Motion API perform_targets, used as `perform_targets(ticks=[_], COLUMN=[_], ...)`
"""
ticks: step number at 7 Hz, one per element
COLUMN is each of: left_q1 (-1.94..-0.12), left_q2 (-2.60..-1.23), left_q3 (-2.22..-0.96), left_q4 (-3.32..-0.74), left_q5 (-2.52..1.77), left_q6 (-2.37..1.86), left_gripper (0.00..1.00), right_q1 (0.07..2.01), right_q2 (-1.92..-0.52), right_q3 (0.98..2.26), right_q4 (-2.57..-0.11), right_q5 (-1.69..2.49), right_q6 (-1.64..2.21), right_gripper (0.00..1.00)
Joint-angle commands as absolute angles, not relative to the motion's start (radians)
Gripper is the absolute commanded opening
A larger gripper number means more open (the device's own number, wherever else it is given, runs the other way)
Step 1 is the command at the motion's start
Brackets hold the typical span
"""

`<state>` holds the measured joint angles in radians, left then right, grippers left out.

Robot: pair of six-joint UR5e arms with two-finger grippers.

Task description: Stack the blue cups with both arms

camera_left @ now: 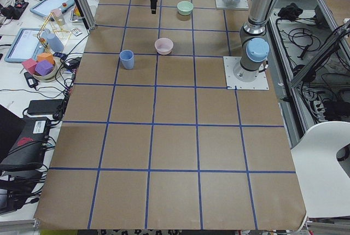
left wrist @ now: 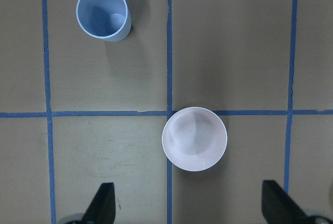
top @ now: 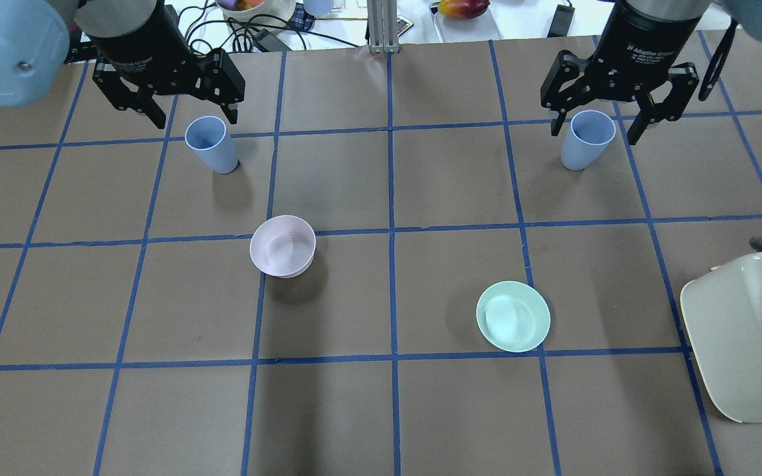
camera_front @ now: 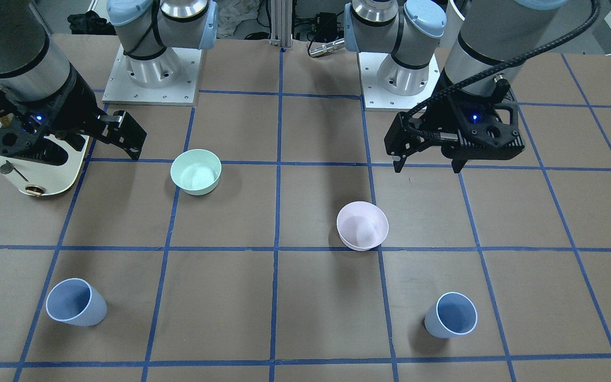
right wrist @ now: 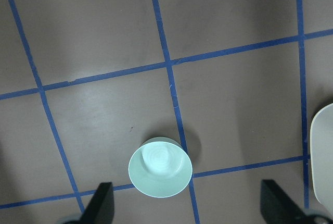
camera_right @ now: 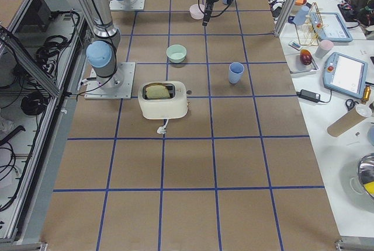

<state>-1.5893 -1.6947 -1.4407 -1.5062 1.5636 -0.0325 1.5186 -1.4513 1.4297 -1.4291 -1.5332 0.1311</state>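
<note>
overhead exterior shows blue cups [top: 219, 156] [top: 577, 156], bowls [top: 282, 246] [top: 512, 316] all empty.

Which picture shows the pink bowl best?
The left wrist view: the pink bowl looks big, seen straight down, rim whole. Overhead and front views show it smaller, side views tiny, the right wrist view not at all.

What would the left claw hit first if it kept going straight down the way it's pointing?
Probably bare table at the blue tape line, just short of the pink bowl. The left claw is open, and depth is unclear.
</note>
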Motion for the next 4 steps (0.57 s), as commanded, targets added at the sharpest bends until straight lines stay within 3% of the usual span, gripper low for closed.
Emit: perform_targets(ticks=[1, 4], left_q1=[-1.585, -1.537], left_q2=[-1.840, -2.122], left_q3=[-1.413, -1.375], left_q4=[-1.377, -1.065], left_q5=[1.562, 1.600], left_q6=[-0.012, 0.147], left_gripper=[1.00, 1.00], right_q1=[1.519, 1.516], right_q2=[-1.447, -1.434], right_q3=[1.430, 1.430], right_q4=[-1.431, -1.514], right_q5=[-1.534, -1.533], right_q6=[0.135, 0.130], right_gripper=[1.00, 1.00])
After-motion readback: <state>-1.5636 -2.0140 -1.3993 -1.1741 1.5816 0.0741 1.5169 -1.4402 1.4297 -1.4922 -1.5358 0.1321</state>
